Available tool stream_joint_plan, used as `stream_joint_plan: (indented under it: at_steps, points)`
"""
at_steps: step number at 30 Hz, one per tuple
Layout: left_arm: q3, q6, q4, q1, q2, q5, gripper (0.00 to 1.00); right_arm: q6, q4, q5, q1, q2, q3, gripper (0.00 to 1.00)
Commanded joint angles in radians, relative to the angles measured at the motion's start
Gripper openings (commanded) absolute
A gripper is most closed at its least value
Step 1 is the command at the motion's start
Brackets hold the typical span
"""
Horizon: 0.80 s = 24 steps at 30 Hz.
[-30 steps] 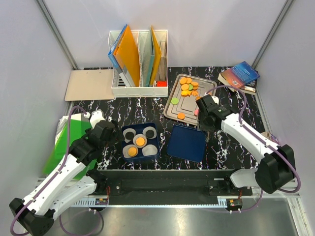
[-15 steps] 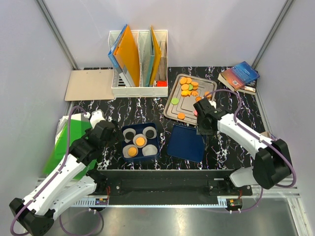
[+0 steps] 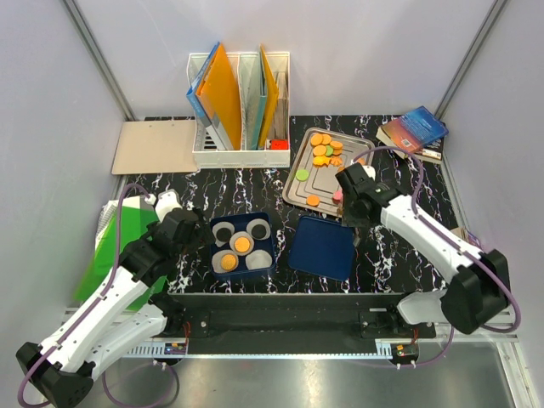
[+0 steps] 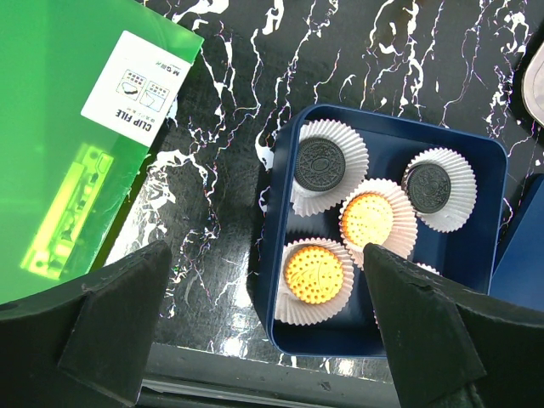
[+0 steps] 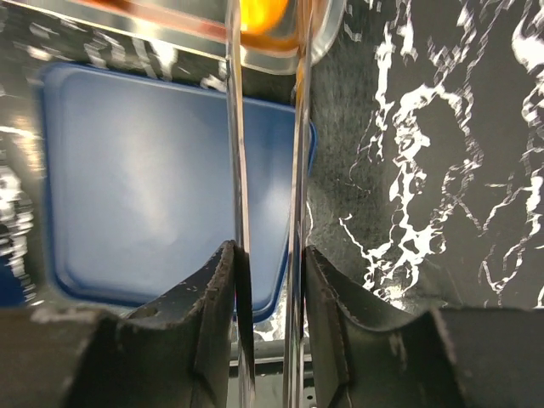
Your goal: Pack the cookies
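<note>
The desk (image 3: 170, 183) is black with white marble veining. The cookies (image 3: 321, 146) on the silver tray (image 3: 316, 180) are mostly orange, some green or pink; those in the white paper cups (image 4: 353, 144) of the dark blue box (image 3: 270, 242) are black or orange.

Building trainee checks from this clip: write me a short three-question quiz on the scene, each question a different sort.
1. True or false: the blue lid covers the blue box.
2. How many black cookies sit in paper cups in the box? A one, B two, C four.
3. Fill in: the jaws of the left gripper stand ___.
Key: 1 false, the lid lies beside the box; 2 B; 3 open.
</note>
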<state>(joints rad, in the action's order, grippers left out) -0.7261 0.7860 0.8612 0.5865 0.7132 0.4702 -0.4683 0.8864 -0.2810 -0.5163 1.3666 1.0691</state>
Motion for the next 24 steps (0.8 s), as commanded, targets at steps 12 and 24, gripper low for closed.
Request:
stream_joint_plan:
  at_steps: [12,24]
  points:
    - [-0.001,-0.002,-0.037,-0.002,-0.001,-0.002,0.99,-0.112,0.146,-0.150,-0.352,-0.087,0.242,0.32]
    - [-0.004,0.002,-0.030,-0.004,0.012,0.015,0.99,-0.013,0.034,-0.162,-0.689,-0.001,0.296,0.32]
